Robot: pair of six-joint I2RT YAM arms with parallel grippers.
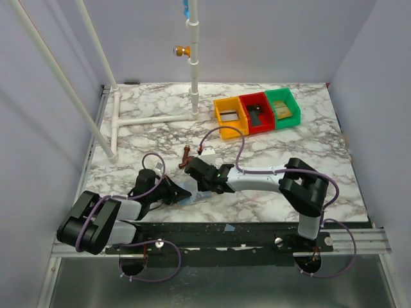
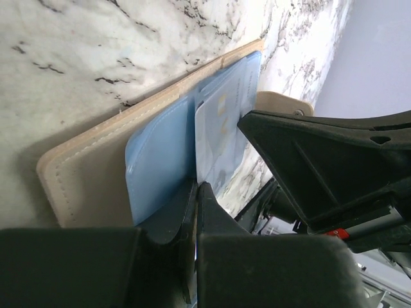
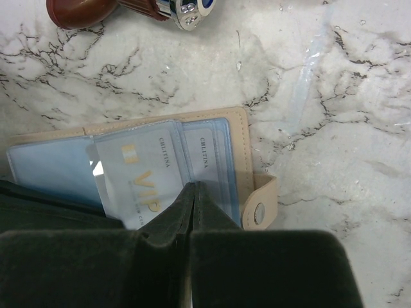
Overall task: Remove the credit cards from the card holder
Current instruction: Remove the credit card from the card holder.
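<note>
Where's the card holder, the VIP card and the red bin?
card holder [image 3: 241, 154]: right wrist view, on its beige right edge.
VIP card [image 3: 144, 191]: right wrist view, on its gold letters.
red bin [image 1: 260, 129]: top view, on its front wall.

The top view looks down from above and behind both arms [image 1: 257, 179], far enough back to take in the whole bench [image 1: 289, 160]. The left wrist view sits very near the bench, rolled sideways, facing along its own jaws onto the holder [image 2: 160, 154]. The right wrist view, just as close, looks almost straight down on that same holder [image 3: 167, 154]. The dark mass at right in the left view is probably the right arm [image 2: 334, 167].
</note>
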